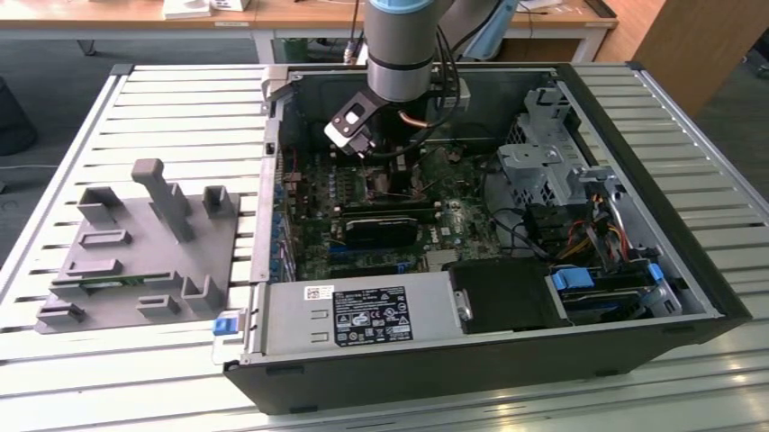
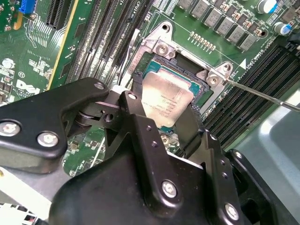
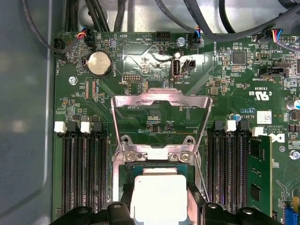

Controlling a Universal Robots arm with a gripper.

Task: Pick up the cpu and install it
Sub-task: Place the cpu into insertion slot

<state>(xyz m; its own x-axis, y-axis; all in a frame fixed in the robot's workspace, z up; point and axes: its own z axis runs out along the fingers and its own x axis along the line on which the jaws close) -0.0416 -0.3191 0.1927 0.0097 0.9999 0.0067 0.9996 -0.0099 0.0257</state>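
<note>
The cpu (image 2: 166,101) is being held in the gripper (image 2: 163,110) over the socket (image 2: 152,70), which is being flanked by memory slots (image 3: 82,173).

The arm (image 1: 402,54) is a smooth silver-grey tube with a pale blue joint cap (image 1: 402,5) at its upper end, and black cables (image 1: 447,63) hang along its side. A white-and-black camera block (image 1: 348,124) sits at the wrist. The gripper (image 2: 161,112) is matte black, built of flat angular links with rounded ends, fastened by silver round-headed screws (image 2: 169,188); its fingers (image 2: 132,101) are black as well
</note>
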